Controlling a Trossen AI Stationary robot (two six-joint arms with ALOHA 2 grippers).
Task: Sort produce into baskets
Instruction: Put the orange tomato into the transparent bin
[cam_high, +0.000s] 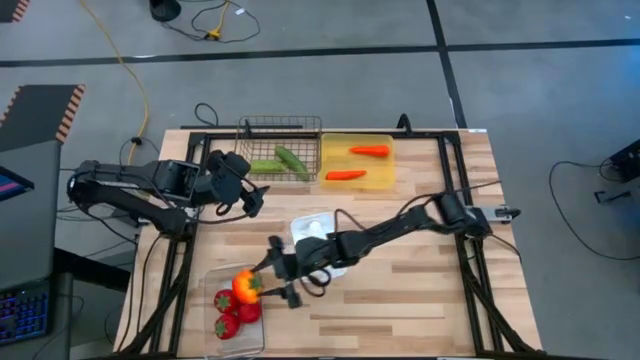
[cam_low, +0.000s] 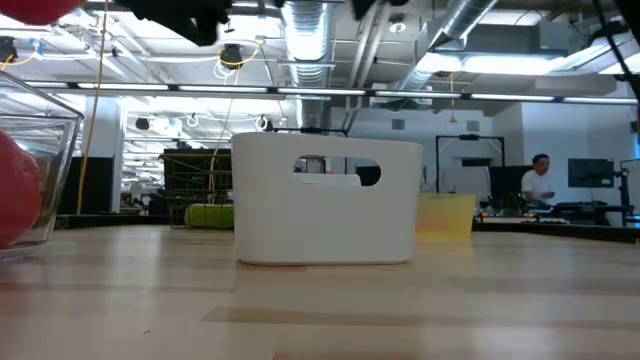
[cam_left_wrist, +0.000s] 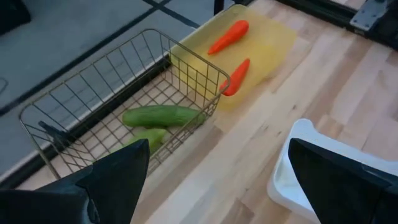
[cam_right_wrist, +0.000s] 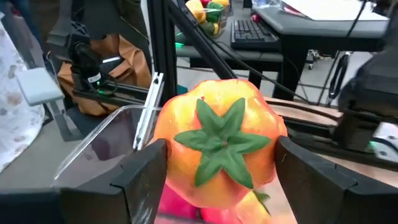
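My right gripper (cam_high: 268, 287) is shut on an orange-red tomato (cam_high: 245, 285) with a green star-shaped stem, over the clear tub (cam_high: 222, 272) at the near left. Red round fruits (cam_high: 226, 325) lie in the tub. My left gripper (cam_high: 250, 196) is open and empty, near the wire basket (cam_high: 280, 122), which holds two green cucumbers (cam_left_wrist: 163, 116). Two orange carrots (cam_high: 369, 151) lie on the yellow tray (cam_high: 385, 180). The white tray (cam_high: 306, 226) stands mid-table, partly under my right arm. No garlic shows. My right gripper pinches the tomato by two opposite sides (cam_right_wrist: 166, 144) between its two fingers (cam_right_wrist: 144, 177). The fingers come from the table's right. The tomato's stem end (cam_right_wrist: 219, 142) faces the wrist camera. The tomato sits above the tub's open top.
The tub's rim (cam_right_wrist: 127, 115) shows just below the tomato. In the low view the white tray (cam_low: 325, 200) stands in the middle, with the tub (cam_low: 40, 130) at the left and the yellow tray (cam_low: 446, 216) behind. Bare wood lies at the near right.
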